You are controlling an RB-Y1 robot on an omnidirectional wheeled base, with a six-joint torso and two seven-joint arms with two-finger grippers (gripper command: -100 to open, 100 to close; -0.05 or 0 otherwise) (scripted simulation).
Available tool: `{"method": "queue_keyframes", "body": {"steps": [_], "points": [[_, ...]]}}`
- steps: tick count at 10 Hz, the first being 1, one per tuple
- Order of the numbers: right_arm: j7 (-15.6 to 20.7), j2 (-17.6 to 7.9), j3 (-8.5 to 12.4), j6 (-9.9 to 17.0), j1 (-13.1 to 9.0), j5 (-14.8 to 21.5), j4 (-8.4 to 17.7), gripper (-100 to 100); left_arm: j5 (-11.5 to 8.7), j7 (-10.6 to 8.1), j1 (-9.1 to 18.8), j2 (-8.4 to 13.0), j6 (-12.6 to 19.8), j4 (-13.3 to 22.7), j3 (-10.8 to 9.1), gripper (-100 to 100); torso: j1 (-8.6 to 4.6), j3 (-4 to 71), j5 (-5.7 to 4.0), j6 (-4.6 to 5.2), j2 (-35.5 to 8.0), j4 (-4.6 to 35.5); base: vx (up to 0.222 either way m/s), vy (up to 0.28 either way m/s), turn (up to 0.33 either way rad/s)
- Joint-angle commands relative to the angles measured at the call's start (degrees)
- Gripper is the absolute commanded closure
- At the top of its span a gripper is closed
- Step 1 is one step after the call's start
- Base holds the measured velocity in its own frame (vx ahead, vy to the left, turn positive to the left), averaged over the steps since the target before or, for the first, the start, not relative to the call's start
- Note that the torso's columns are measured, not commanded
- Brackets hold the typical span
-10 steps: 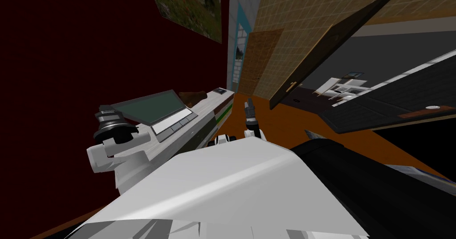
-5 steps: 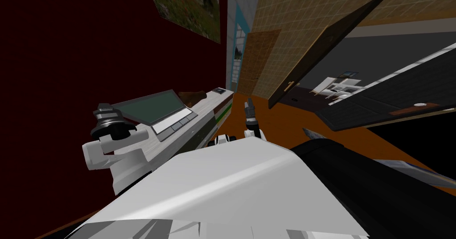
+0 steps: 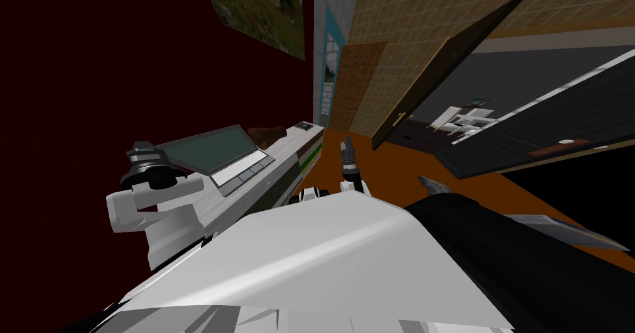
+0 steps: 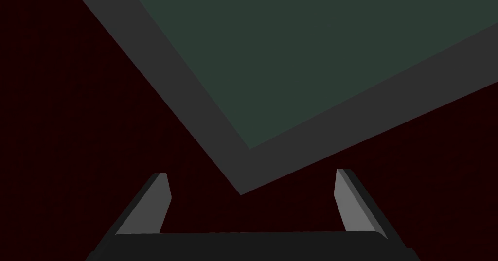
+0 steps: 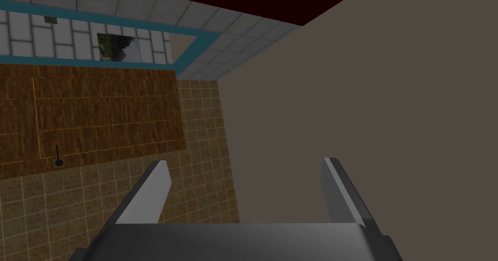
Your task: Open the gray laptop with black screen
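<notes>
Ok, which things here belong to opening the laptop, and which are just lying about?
Job: laptop, lid raised, on the desk; left gripper, open at its screen corner.
Lying about: brown object behind the laptop; small dark item farther along; right gripper, open, idle.

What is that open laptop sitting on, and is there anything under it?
The laptop lies on a long pale cabinet top that runs along the dark red wall. Its base covers the spot beneath it, so anything under it cannot be seen.
</notes>
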State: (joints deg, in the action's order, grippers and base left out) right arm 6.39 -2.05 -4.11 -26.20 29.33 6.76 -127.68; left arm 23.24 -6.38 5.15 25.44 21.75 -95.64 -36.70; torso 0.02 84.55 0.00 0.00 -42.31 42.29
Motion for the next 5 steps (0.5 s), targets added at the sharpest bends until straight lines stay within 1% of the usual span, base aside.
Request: {"method": "queue_keyframes", "body": {"steps": [1,5], "points": [[0.0,0.0,0.0,0.0,0.0,0.0,0.0,0,-0.6,-0.32,0.9,2.1,3.9,0.5,1.24,-100,-0.01,0.0,0.0,0.01,0.0,0.0,-0.035,0.013,-0.052],[0.0,0.0,0.0,0.0,0.0,0.0,0.0,0,-1.6,-0.78,2.2,5.3,9.6,1.3,3.2,-100,-0.02,0.0,0.0,0.0,0.0,0.0,-0.036,0.014,-0.047]]}}
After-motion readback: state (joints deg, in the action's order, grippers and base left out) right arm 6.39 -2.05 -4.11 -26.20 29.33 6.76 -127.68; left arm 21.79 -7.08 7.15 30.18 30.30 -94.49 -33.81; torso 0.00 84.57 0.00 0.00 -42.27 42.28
